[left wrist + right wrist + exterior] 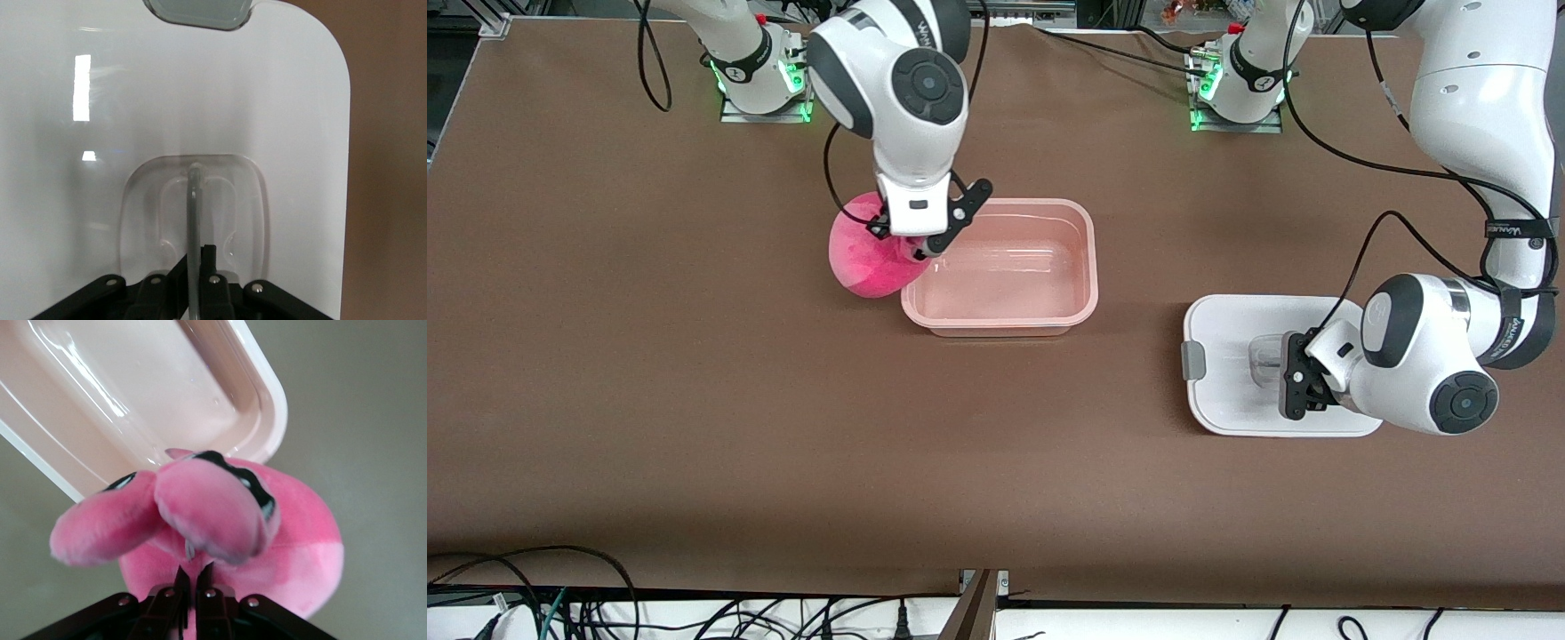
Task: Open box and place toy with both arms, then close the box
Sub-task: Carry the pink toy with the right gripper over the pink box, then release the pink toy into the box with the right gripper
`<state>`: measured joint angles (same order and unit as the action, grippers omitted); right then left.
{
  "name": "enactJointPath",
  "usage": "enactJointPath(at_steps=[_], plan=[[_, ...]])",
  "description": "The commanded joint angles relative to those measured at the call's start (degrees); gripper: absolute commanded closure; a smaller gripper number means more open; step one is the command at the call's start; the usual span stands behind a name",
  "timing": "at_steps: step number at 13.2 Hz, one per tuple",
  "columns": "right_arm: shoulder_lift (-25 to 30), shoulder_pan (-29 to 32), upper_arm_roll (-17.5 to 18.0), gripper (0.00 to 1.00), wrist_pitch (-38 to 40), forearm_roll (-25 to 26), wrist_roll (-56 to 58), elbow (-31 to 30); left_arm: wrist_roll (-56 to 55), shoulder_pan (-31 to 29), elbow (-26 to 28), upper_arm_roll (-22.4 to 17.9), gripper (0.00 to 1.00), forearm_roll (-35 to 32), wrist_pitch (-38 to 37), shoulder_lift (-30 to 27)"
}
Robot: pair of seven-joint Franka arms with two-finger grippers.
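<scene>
The open pink box [1089, 267] stands mid-table with nothing in it; it also shows in the right wrist view [133, 387]. My right gripper [916, 249] is shut on the pink plush toy [863, 253] and holds it at the box's end toward the right arm, touching or just over the rim. The toy's snout and black eyes show in the right wrist view [213, 513], with the right gripper [197, 577] pinched into its plush. The white lid [1227, 391] is held up off the table toward the left arm's end. My left gripper [1280, 369] is shut on the lid's clear handle [193, 200], as the left wrist view shows [195, 257].
The lid's grey clip [1193, 359] faces the box and also shows in the left wrist view [200, 13]. The brown table top [694, 400] is bare nearer the front camera. Cables hang along the table's front edge.
</scene>
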<state>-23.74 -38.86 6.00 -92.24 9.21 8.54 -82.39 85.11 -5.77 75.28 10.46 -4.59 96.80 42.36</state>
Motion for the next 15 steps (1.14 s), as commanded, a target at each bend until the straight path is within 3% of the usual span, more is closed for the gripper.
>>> enactJointPath(at_steps=[1, 7, 8, 9, 12, 15], plan=[[-6.3, -3.2, 0.1, 1.0, -0.1, 1.9, -4.2, 6.4, 2.2, -0.6, 0.5, 0.3, 1.0, 1.3, 0.4, -0.4], [-10.7, -6.6, -0.1, 1.0, -4.0, 3.8, -8.2, 8.2, 2.2, -0.6, 0.5, 0.3, 1.0, 1.3, 0.4, -0.3], [-10.7, -6.6, -0.1, 0.88, -4.3, 3.8, -8.4, 8.2, 2.2, -0.6, 0.5, 0.3, 1.0, 1.3, 0.4, -0.3], [-10.7, -6.6, 0.0, 0.01, -4.6, 3.7, -9.2, 8.3, 2.2, -0.6, 0.5, 0.3, 1.0, 1.5, 0.4, -0.3], [-10.3, -9.4, 0.1, 0.0, -2.8, 3.7, -15.2, 12.9, 2.2, -0.6, 0.5, 0.3, 1.0, 2.0, 0.4, -0.2], [-10.1, -10.3, 0.3, 0.0, 4.3, 3.4, -16.5, 20.1, 2.2, -0.6, 0.5, 0.3, 1.0, 2.0, 0.4, -0.2]])
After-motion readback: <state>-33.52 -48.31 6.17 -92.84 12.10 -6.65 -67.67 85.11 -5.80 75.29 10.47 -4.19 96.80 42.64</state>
